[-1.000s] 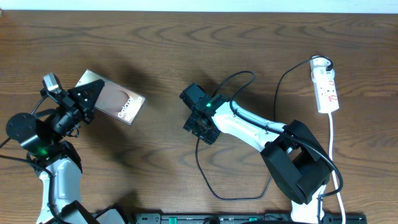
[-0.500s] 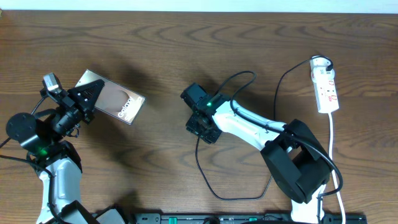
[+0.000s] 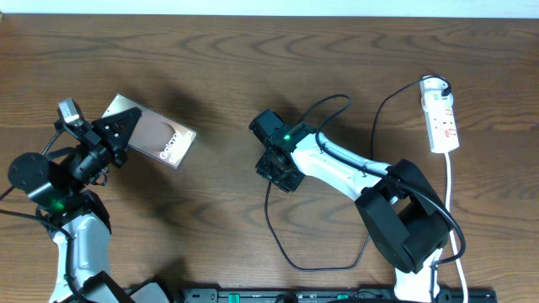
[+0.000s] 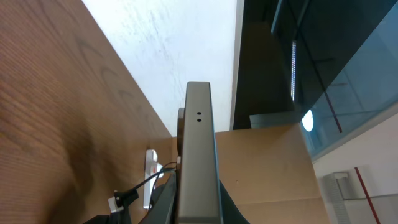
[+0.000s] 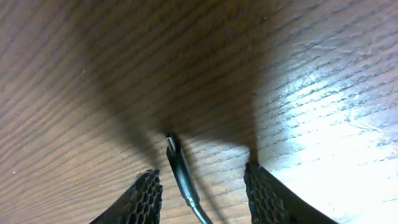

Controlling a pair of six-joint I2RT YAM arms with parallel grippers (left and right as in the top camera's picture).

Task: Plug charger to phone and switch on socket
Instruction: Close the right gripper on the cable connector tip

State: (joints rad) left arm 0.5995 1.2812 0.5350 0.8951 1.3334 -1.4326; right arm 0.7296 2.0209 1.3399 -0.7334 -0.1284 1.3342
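Moved: right tool (image 3: 278, 168) slightly rightward | overhead: one phone (image 3: 156, 139) held at its corner by left tool (image 3: 118, 133); one socket (image 3: 442, 122) far right on worktop (image 3: 210, 76); one charger (image 3: 267, 210) looping under right tool | left wrist: phone (image 4: 198, 155) edge-on, clamped | right wrist: two pads (image 5: 144, 199) narrowly apart, charger plug (image 5: 174, 152) between, untouched

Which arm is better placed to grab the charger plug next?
Right: the right gripper hangs open astride the charger plug tip, while the left gripper is shut on the phone.
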